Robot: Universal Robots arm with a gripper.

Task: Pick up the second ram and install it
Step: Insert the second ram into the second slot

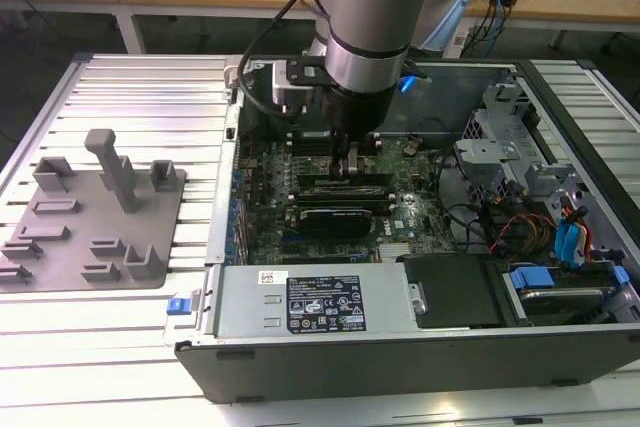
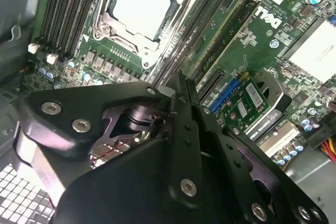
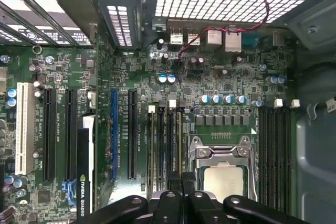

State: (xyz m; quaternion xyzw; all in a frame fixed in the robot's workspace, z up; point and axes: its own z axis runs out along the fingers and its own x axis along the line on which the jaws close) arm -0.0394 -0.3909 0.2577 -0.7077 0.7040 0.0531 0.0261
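My gripper (image 1: 348,165) is down inside the open computer case (image 1: 400,352), over the memory slots beside the processor socket (image 2: 142,9). Its two black fingers (image 2: 184,108) are shut flat against each other, with nothing visible between them. In the second wrist view, a long narrow green stick, the second ram (image 2: 227,22), stands in a slot and runs away from the fingertips. I cannot tell whether the tips touch it. In the first wrist view the gripper (image 3: 177,182) sits over the same slots (image 3: 167,140).
A grey plastic tray (image 1: 150,247) with raised blocks lies on the ribbed table at the exterior view's left. Drive cages, cables and a blue-tabbed bay (image 1: 560,247) fill the case at the exterior view's right. A black card (image 1: 335,217) lies across the board near the gripper.
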